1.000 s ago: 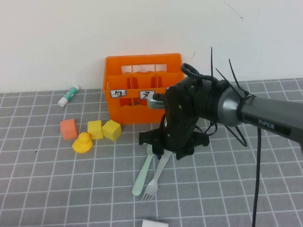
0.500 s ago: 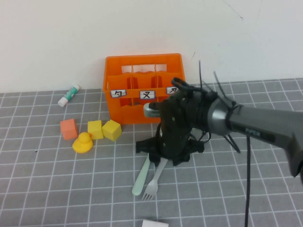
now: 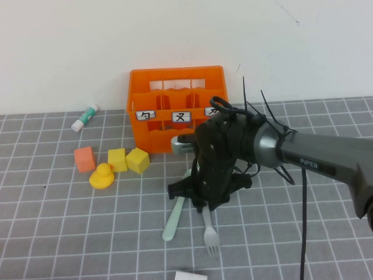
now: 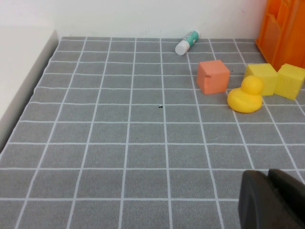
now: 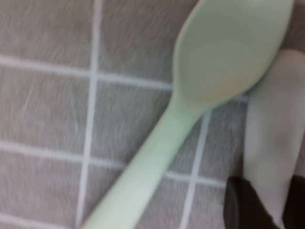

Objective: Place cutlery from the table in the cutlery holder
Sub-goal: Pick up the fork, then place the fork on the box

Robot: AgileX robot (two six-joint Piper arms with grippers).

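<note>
High view: the right gripper [image 3: 204, 201] hangs low over the desk [image 3: 58, 233] in front of the cutlery holder [image 3: 175, 108], above the handles of the spoon [image 3: 173, 220] and fork [image 3: 210, 233]; its fingertips show at the fork's handle.

Left wrist view: the left gripper [image 4: 272, 200] sits above bare desk [image 4: 119, 143], well apart from the duck [image 4: 246, 95]; I cannot tell its fingers' state.

Right wrist view: the spoon [image 5: 190, 105] lies on the desk, touching the fork [image 5: 271, 138], whose handle sits between the dark fingers [image 5: 238, 205], clamped on it.
</note>
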